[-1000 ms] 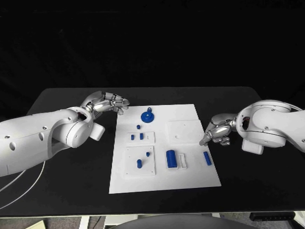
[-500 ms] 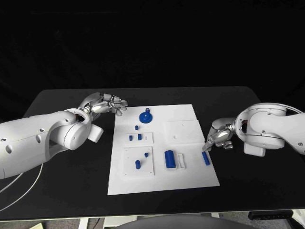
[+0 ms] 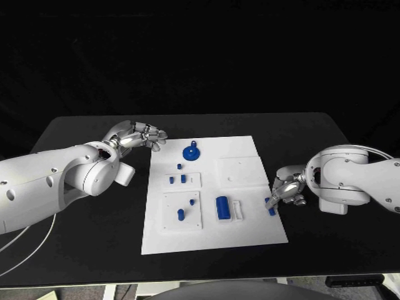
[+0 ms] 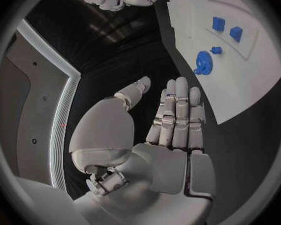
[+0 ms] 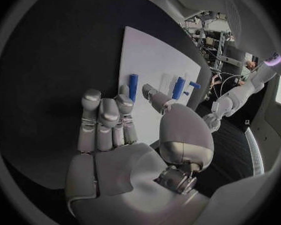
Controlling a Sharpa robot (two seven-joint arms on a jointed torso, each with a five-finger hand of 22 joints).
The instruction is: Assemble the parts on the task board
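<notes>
Blue part (image 3: pixel 271 207) — beside right fingers (image 3: pixel 279 195)

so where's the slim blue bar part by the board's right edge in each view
head view: slim blue bar part lies near the white task board's right edge, at the right hand.
left wrist view: cannot make it out.
right wrist view: beyond the fingertips.
shared landmark: the white task board.

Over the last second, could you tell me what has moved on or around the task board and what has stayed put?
The right hand has drawn back toward the robot along the task board's right edge, reaching the small blue bar lying there. I cannot tell whether it touches the bar; nothing looks gripped. The left hand stays by the board's far left corner, holding nothing. The blue parts have not shifted.
</notes>
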